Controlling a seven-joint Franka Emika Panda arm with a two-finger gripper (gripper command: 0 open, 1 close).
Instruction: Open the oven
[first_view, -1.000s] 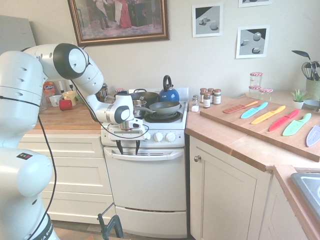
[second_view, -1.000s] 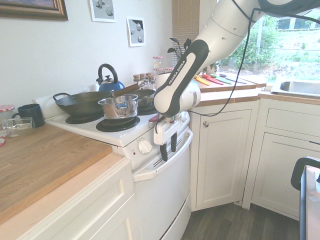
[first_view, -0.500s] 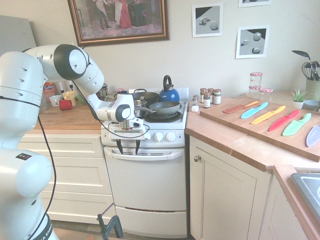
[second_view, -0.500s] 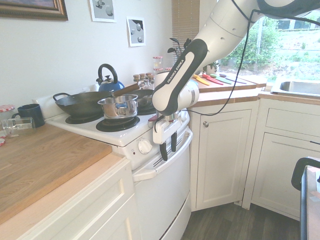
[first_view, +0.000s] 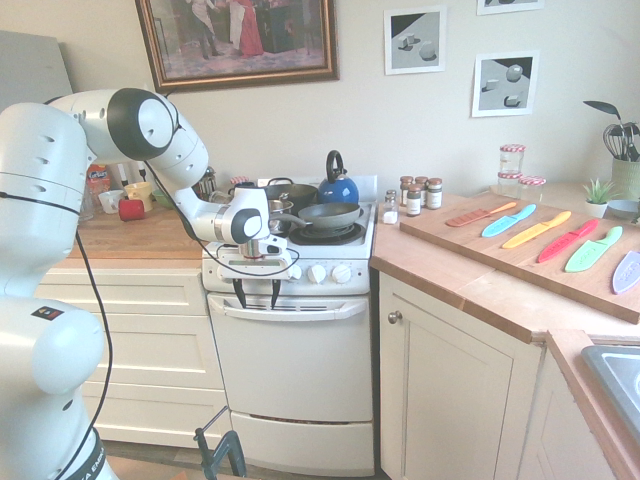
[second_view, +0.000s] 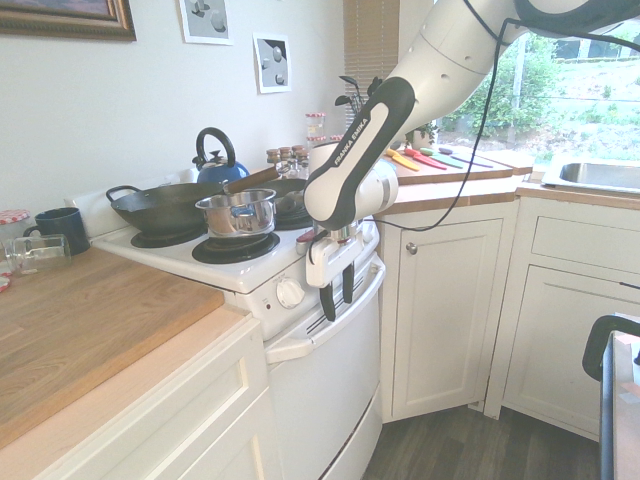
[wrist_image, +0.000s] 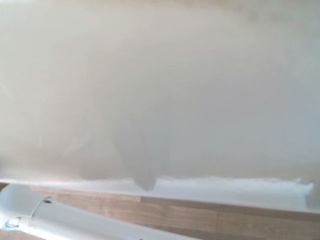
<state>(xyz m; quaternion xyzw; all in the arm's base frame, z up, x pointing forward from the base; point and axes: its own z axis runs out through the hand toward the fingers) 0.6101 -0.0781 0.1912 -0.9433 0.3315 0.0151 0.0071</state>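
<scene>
My pincer is wide open and empty, tips down at the bar handle of the closed oven; the bar runs crosswise, parallel to my finger spread; contact I cannot tell.

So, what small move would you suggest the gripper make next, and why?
I'd probably ease the gripper slightly down, keeping its fingers apart, so that they come in behind the oven's bar handle to hook it. The fingers point down with a gap between them, their tips close to the handle, and the oven door is shut.
</scene>
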